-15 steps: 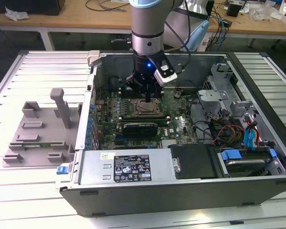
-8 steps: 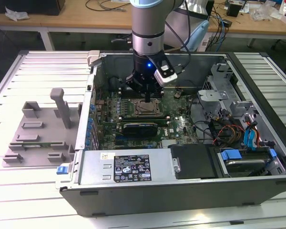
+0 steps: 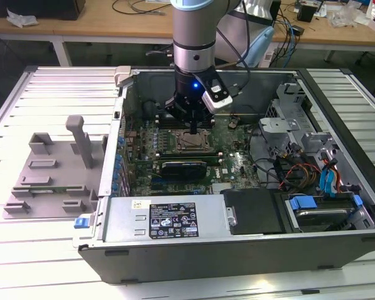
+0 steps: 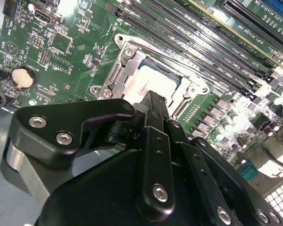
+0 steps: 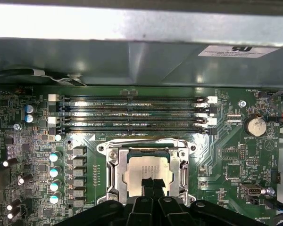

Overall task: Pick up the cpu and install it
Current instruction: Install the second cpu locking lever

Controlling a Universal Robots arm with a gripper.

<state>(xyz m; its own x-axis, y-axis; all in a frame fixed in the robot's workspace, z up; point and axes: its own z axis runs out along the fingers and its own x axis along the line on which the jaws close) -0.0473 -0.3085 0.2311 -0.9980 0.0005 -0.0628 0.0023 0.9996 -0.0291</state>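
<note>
The cpu (image 5: 140, 170), a pale silvery square, lies flat inside the metal socket frame (image 5: 112, 169) on the green motherboard. In the second wrist view the cpu (image 4: 148, 84) sits in the same frame (image 4: 117, 70), partly covered by my fingers. My gripper (image 5: 151, 184) hangs right over the chip's near edge with its two black fingertips pressed together and nothing between them. I cannot tell whether the tips touch the chip. In the exterior view my gripper (image 3: 194, 128) points straight down over the socket (image 3: 192, 141) inside the open computer case (image 3: 175, 219).
Several memory slots (image 5: 132, 115) run just beyond the socket, with a row of capacitors (image 5: 54, 172) beside it. A coin cell (image 5: 255, 126) sits on the board. A grey plastic fixture (image 3: 50, 169) stands outside the case at the exterior view's left. Cables and drive bays (image 3: 312, 175) crowd the right.
</note>
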